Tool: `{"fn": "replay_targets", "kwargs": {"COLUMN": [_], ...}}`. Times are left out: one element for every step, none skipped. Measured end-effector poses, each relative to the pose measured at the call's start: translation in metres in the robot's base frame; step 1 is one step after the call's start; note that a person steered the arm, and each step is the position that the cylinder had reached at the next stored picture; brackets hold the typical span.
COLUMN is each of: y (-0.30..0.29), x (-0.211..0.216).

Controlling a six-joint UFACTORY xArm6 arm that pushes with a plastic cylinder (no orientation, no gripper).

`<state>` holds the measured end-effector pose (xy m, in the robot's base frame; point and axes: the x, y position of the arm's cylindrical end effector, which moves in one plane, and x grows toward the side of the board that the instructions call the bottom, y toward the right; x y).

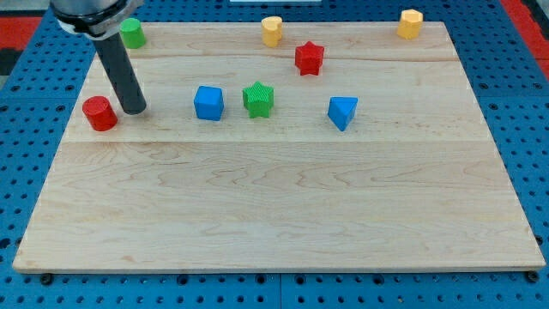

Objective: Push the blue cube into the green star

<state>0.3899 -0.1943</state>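
The blue cube (pixel 208 103) sits on the wooden board, left of centre in the upper half. The green star (pixel 257 99) stands just to its right, a small gap between them. My tip (pixel 134 110) rests on the board to the left of the blue cube, some way off from it. It is just right of a red cylinder (pixel 99 113). The dark rod leans up toward the view's top left.
A green cylinder (pixel 132 33) stands at the top left edge, behind the rod. A red star (pixel 309 58), a blue triangular block (pixel 342 112), a yellow block (pixel 272 31) and another yellow block (pixel 410 24) lie to the right. The wooden board (pixel 274 206) is ringed by blue surround.
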Motion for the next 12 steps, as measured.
{"fn": "replay_targets", "kwargs": {"y": [-0.007,-0.037,-0.041,-0.012,0.025,0.078,0.107,0.147,0.150,0.128,0.102,0.091], "x": [0.017,0.019,0.019,-0.003,-0.033,-0.029,0.020,0.071,0.063,0.036,0.038,0.020]}}
